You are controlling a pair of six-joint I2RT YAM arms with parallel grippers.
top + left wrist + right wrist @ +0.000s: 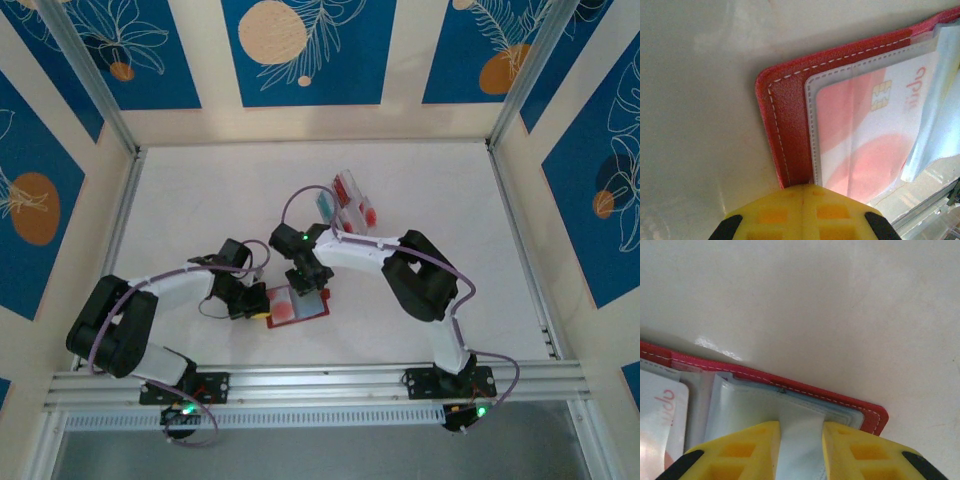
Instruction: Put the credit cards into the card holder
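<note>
Clenched on itself, left claw presses the left edge of the holder; right claw, still part open, has between its fingers a pale sheet rising from the right half, pocket film or card, too blurred to tell. On the table, the box with spare cards sits toward the back, apart from the holder, which lies open nearer the front. One card is already pocketed. Pulling hard could tear the stitching, or drag the holder loose if the left claw slips.

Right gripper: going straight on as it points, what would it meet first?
The right gripper would meet the card holder: its clear pocket sheet already lies between the fingers. Depth is unclear.
</note>
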